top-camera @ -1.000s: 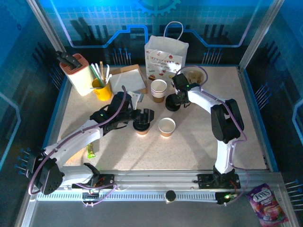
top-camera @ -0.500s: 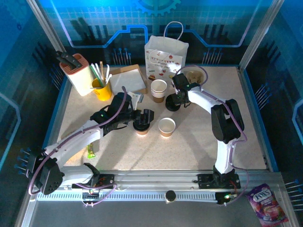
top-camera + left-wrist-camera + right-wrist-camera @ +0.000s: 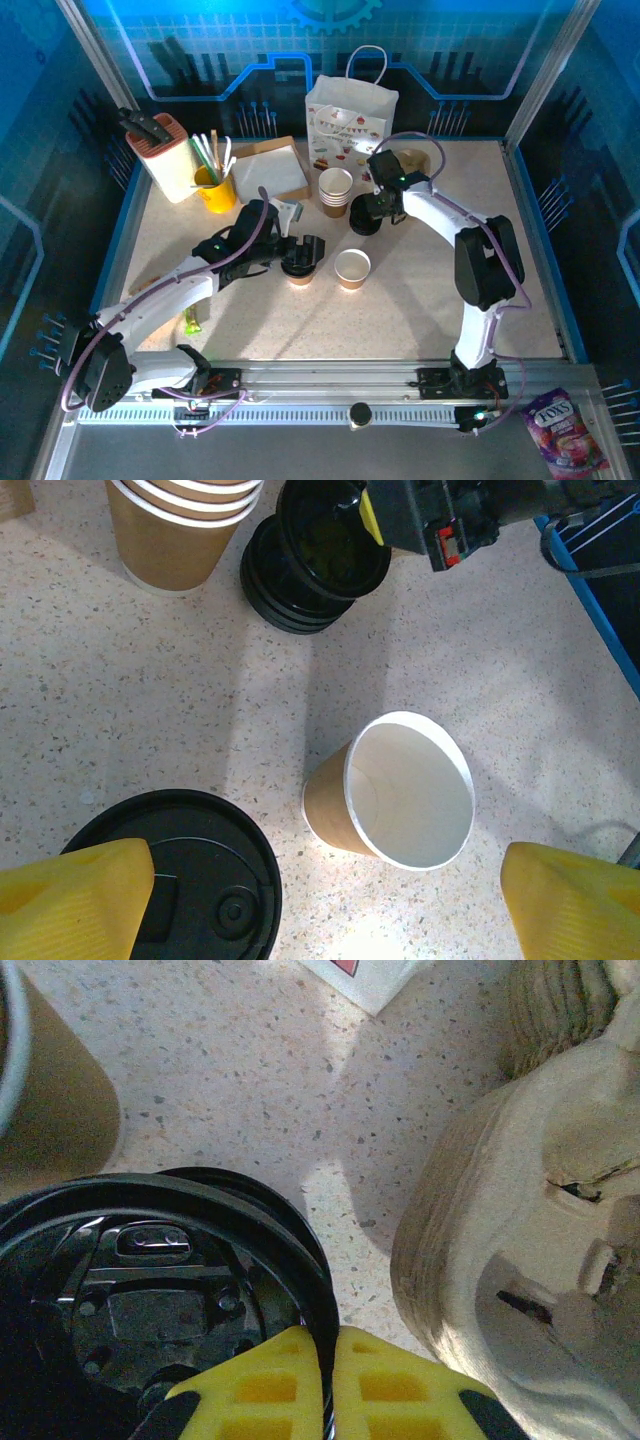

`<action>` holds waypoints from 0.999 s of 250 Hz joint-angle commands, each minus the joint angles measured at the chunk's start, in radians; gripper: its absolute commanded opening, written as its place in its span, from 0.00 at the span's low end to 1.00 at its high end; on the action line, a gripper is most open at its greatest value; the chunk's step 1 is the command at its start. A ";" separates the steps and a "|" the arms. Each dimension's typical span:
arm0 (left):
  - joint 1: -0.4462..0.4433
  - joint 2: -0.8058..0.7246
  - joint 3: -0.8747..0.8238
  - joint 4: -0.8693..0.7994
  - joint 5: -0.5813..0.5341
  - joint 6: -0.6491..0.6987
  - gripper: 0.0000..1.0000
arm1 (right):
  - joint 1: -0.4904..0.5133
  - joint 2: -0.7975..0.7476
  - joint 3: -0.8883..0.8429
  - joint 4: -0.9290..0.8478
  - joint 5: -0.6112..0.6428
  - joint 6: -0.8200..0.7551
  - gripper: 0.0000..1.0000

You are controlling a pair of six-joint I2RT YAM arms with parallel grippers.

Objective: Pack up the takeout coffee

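The right gripper (image 3: 327, 1372) has its yellow fingers pressed together on the rim of the top black lid (image 3: 150, 1290), on the lid stack (image 3: 365, 222) just beyond the open paper cup (image 3: 352, 268), on the side away from the arm bases. In the left wrist view this lid sits tilted above the rest of the stack, so it seems to be coming free alone.

The step in hand looks like carrying that lid to the open paper cup. The pinch holds only a thin edge, so the lid can swing or slip. It is best lifted straight up until clear of the stack, then carried slowly and level. It should be centred over the cup's white rim before it goes down, because an off-centre press would tip so light a cup.

The left gripper (image 3: 320, 905) hangs with its fingers wide apart and holds nothing. It is above the lidded cup (image 3: 298, 266), which stands just left of the open paper cup, and it could steady the open cup's wall.

The stack of empty cups (image 3: 336, 190) stands beyond the open cup to the left, and the moulded-pulp carrier (image 3: 530, 1220) beyond it to the right. The lid's path should stay clear of both.
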 commanded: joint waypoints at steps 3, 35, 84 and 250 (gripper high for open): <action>0.015 -0.041 -0.027 0.057 0.009 -0.059 0.91 | -0.018 -0.109 -0.020 -0.013 -0.058 0.011 0.08; 0.048 -0.097 -0.063 0.146 0.035 -0.151 0.91 | -0.039 -0.245 -0.109 0.038 -0.213 0.068 0.09; 0.047 -0.179 -0.098 0.351 0.050 -0.330 0.90 | -0.045 -0.467 -0.226 0.139 -0.466 0.186 0.09; 0.006 -0.020 0.011 0.794 0.078 -0.805 0.96 | 0.027 -0.642 -0.450 0.763 -0.834 0.729 0.08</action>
